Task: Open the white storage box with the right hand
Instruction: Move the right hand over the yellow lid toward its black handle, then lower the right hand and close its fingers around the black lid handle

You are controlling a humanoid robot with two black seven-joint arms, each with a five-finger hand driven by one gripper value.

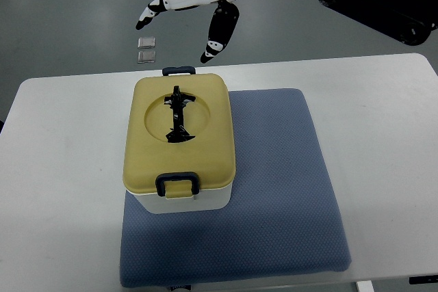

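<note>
- Surface (383, 114): white top, carries everything; landmark from here on is the box.
- Blue mat (287, 189): lies under the box and spreads out to the box's right and toward my side of it.
- White storage box (181, 200): sits on the mat's left part, white body with a yellow lid (205, 141). Its long axis runs from my side away toward the far edge of the surface. Lid is down, box reads as not yet opened.
- Right hand (198, 11): arm comes in from the upper right; the hand hangs beyond the box's far end, apart from it. Fingers spread and loosely drooping, holding nothing. Thumb tip points down toward the far latch, near but not touching.
- So the box lies on my side of the hand, and below it; I judge the move needs the hand to come down and toward me.
- Near latch (178, 184): dark blue clasp on the box's close end, looks down.
- Lid's black handle (178, 114): folded into the round recess at the lid's middle.
- Far latch (180, 70): dark clasp at the box's far end, the closer one to the hand.
- Two small grey squares (146, 49): beyond the box's far left corner, off the surface I think.
- Left hand: none visible.
</note>
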